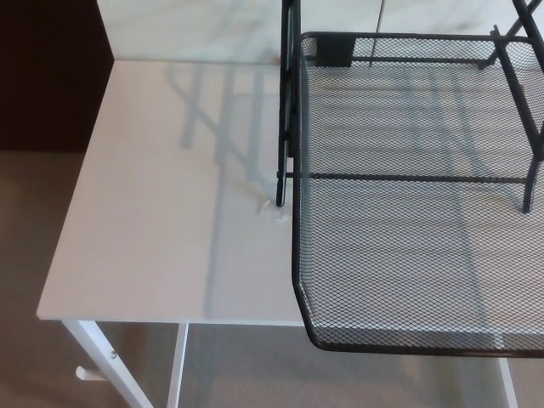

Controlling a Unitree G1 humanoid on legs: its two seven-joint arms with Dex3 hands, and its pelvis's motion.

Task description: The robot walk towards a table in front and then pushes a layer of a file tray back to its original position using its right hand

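Fingers of both robot hands are lying outside the head view, so nothing can be said about how far they are opening or whether they are holding anything; neither arm is showing either.

What is showing is a white rectangular table top (161, 212), sitting on thin white metal legs (106, 357) that are angling down toward a beige floor (25, 255). A black wire-mesh file tray layer (408, 255) is lying pulled out toward the camera on the right side of the table, its front rim (408, 347) hanging past the table's near edge and its right part running out of the picture. A black metal frame (285, 102) of upright posts is standing at the layer's left side, with one post foot resting on the table top just beside the mesh wall. A thin black crossbar (408, 178) is spanning the layer from that post toward another black post on the right. At the far left corner of the mesh, a small black rectangular block (333, 49) is sitting against the back rim. A tiny pale scrap (274, 208) is lying on the table near the post foot. Behind the table, a pale marbled wall (195, 25) is meeting a dark brown panel (47, 76) on the left, and the frame is casting faint grey shadows across the table top.
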